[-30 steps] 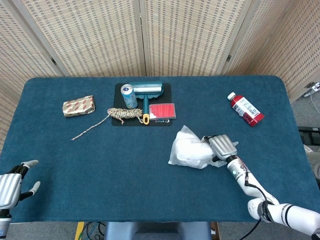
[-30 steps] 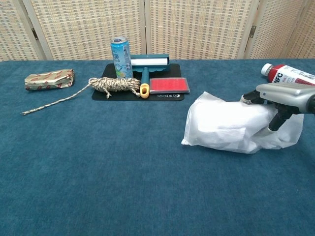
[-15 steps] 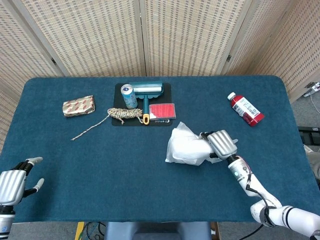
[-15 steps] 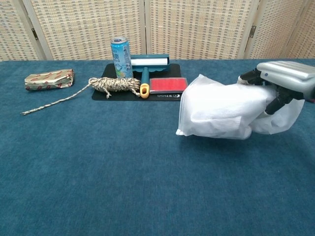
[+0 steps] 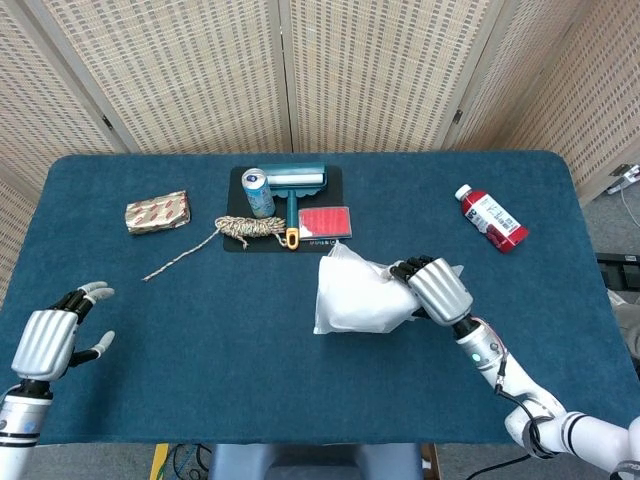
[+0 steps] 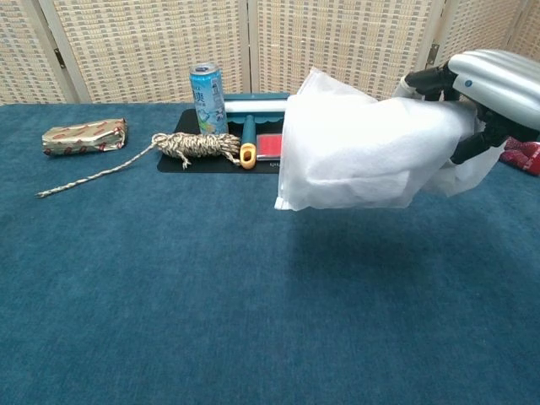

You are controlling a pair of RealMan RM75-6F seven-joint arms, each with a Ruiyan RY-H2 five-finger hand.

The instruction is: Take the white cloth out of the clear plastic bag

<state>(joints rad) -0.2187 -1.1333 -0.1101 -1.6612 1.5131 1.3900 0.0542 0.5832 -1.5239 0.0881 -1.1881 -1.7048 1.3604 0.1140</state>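
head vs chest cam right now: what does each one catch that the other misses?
Head view only: the left hand, open and empty, and the whole red bottle.

Chest view only: clear air and a shadow under the plastic bag, so it is lifted off the table.

Both: the right hand gripping the bag, can, rope, wrapped packet.

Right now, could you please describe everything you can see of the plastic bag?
The plastic bag is thin and clear, looking white because the white cloth fills it. The right hand grips one end, where loose plastic bunches past the fingers. The bag is lifted clear of the blue table, lying roughly level, its free end pointing toward the robot's left. In the chest view it hides part of the black mat behind it.
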